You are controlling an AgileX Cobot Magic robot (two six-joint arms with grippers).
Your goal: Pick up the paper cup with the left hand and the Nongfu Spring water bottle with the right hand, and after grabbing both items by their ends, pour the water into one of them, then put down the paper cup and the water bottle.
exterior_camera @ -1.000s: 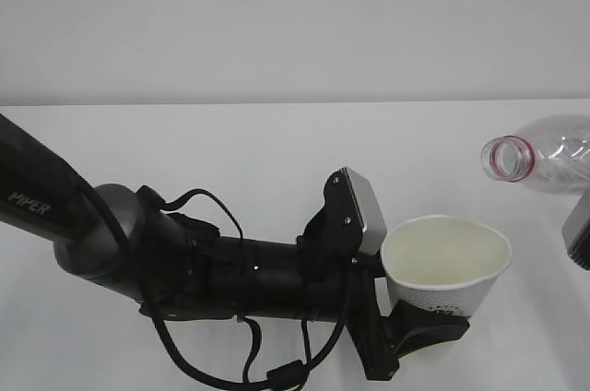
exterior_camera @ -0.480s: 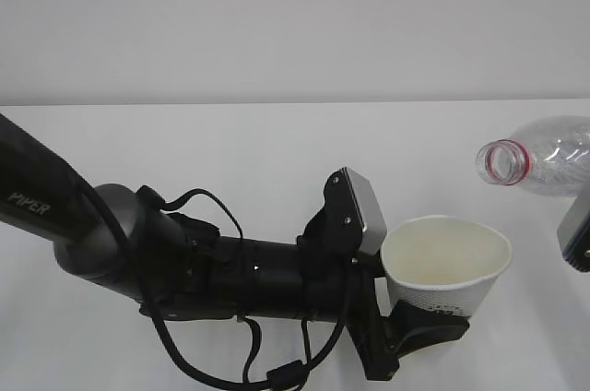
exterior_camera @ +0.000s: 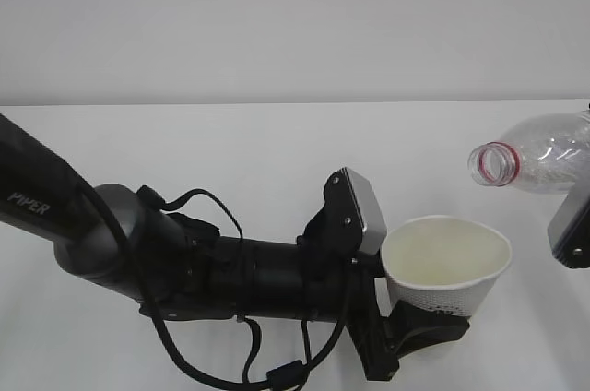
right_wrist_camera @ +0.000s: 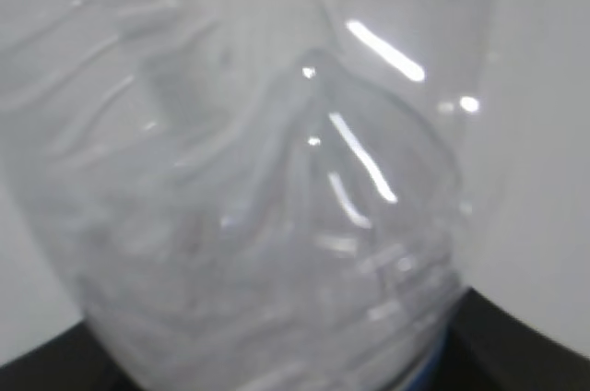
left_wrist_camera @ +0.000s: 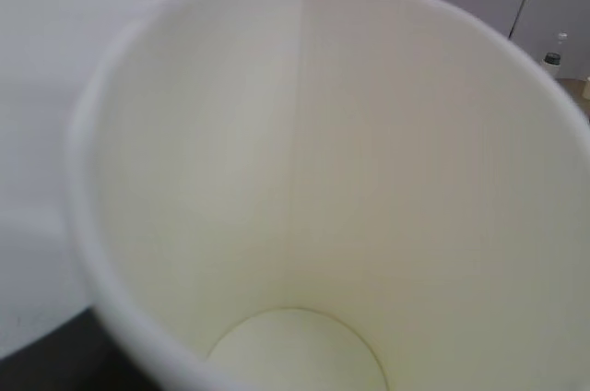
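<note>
The white paper cup [exterior_camera: 445,266] stands upright and off the table, with my left gripper [exterior_camera: 426,322] shut on its lower end. In the left wrist view the paper cup's inside [left_wrist_camera: 304,179] fills the frame, and its bottom looks dry. The clear Nongfu Spring water bottle [exterior_camera: 535,162] lies tilted above and to the right of the cup. Its red-ringed, capless mouth [exterior_camera: 493,164] points left towards the cup. My right gripper [exterior_camera: 572,225] holds the bottle at the right edge, its fingers hidden. In the right wrist view the ribbed bottle [right_wrist_camera: 258,207] fills the frame. I cannot make out any water.
The white table [exterior_camera: 230,151] runs back to a plain pale wall. My left arm [exterior_camera: 111,243], marked PIPER, and its cables cross the lower left. The left wrist view shows cabinet doors and a small bottle [left_wrist_camera: 553,48] far behind the cup.
The bottle has moved a little to the left, bringing its mouth nearer the cup's rim. The right gripper shifted left with it. The cup and left arm have stayed still.
</note>
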